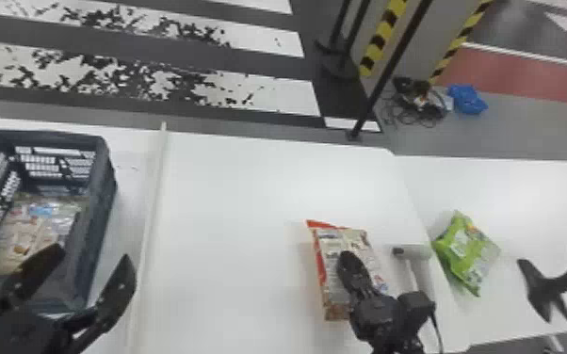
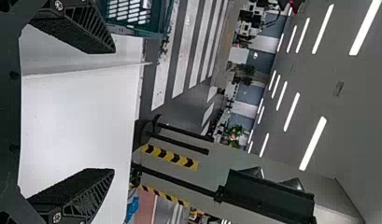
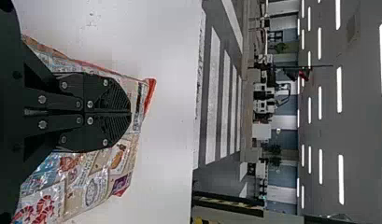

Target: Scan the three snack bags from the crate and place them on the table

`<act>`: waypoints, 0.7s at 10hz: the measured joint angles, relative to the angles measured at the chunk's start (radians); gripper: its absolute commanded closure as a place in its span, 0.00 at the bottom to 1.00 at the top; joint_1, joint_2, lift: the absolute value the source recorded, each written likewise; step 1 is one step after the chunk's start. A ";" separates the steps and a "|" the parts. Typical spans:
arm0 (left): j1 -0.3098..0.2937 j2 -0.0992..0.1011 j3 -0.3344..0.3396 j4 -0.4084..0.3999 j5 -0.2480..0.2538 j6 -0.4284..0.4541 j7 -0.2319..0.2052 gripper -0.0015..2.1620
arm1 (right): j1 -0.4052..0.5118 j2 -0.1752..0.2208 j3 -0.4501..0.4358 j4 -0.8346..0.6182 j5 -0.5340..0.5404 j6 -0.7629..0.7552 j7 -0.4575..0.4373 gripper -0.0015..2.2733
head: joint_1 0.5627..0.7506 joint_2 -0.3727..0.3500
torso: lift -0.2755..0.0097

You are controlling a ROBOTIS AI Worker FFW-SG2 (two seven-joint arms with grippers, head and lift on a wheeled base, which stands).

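My left gripper stands open beside and over the near end of the dark crate; its spread fingers frame the white table in the left wrist view, gripper. Inside the crate lies clear, multicoloured snack packaging. Over the red-edged snack bag on the table is my right gripper. In the right wrist view the gripper is shut, fingers side by side across the bag; whether they pinch its film is hidden. A green snack bag lies farther right.
Right of the red-edged bag is a white scanner on a thin stem. A black stand is at the far right. One raised pale strip runs along the white table beside the crate.
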 measured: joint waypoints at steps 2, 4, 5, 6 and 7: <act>-0.004 -0.001 0.003 0.001 0.004 -0.002 -0.005 0.04 | -0.016 0.000 0.005 0.057 0.007 -0.022 -0.003 0.97 | 0.70 0.17 | 0.84; -0.005 -0.001 0.003 0.002 0.004 -0.002 -0.005 0.04 | -0.033 0.000 0.008 0.107 0.015 -0.047 -0.006 0.96 | 0.70 0.17 | 0.84; -0.005 0.000 0.003 0.002 0.004 -0.002 -0.006 0.04 | -0.035 0.000 0.008 0.113 0.015 -0.052 -0.006 0.97 | 0.70 0.17 | 0.84; -0.005 -0.001 0.003 0.004 0.005 -0.002 -0.006 0.04 | -0.031 0.000 0.005 0.105 0.015 -0.066 -0.006 0.96 | 0.70 0.17 | 0.84; -0.005 -0.001 0.003 0.005 0.005 -0.004 -0.005 0.04 | -0.009 0.000 -0.004 0.065 0.007 -0.077 -0.006 0.96 | 0.70 0.16 | 0.84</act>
